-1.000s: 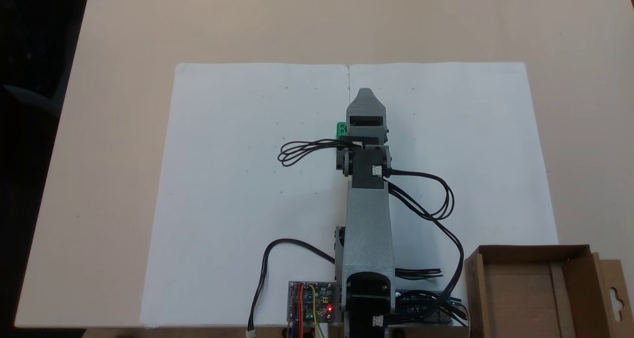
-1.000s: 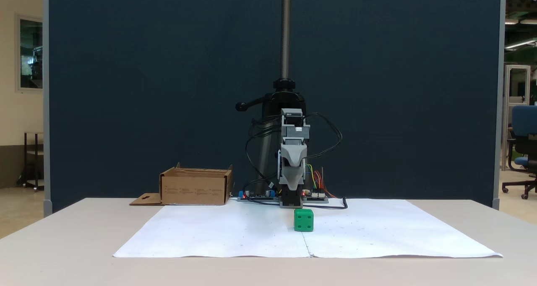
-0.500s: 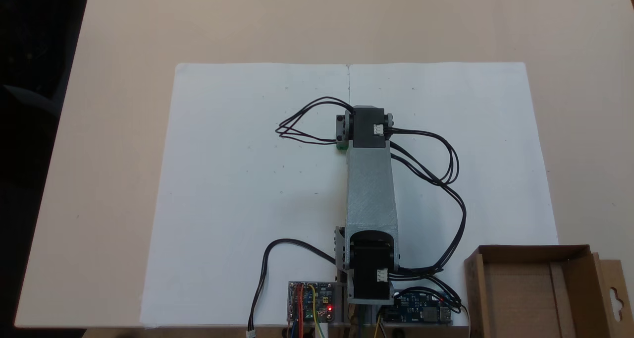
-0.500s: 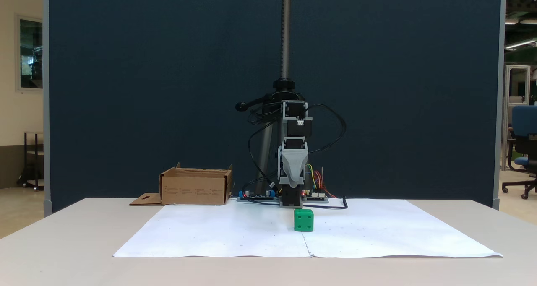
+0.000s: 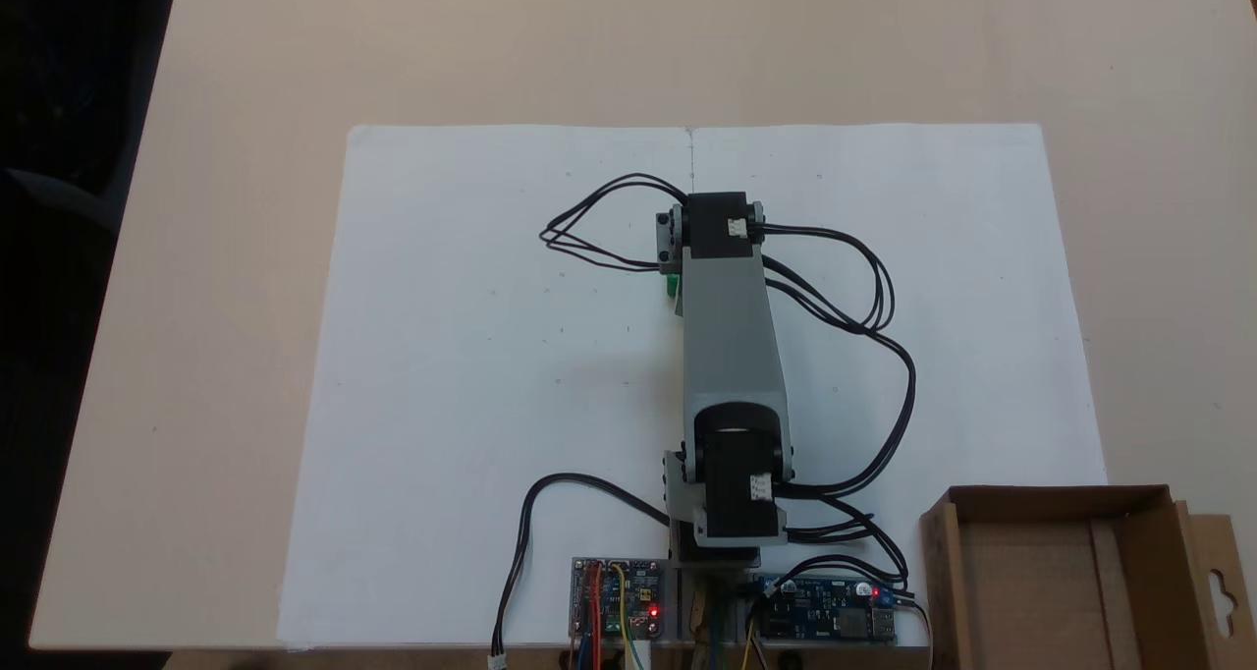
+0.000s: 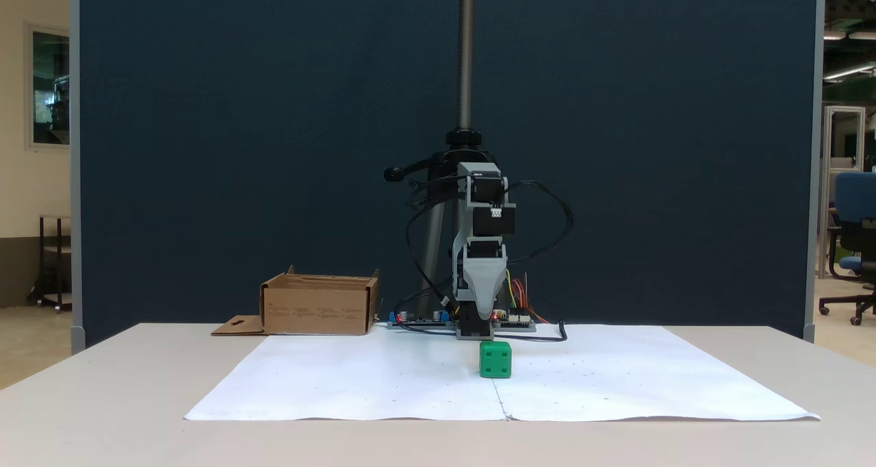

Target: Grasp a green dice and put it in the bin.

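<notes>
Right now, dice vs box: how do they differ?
The dice is bright green; the box is brown cardboard. The dice is a small solid cube, the box far larger and open on top. The dice sits on the white paper under the claw; the box sits off the paper's corner. Both rest on the table.

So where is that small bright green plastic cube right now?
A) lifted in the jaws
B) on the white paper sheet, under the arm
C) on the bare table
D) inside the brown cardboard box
B: the small bright green plastic cube sits on the white paper sheet, the grey arm above it.
</notes>
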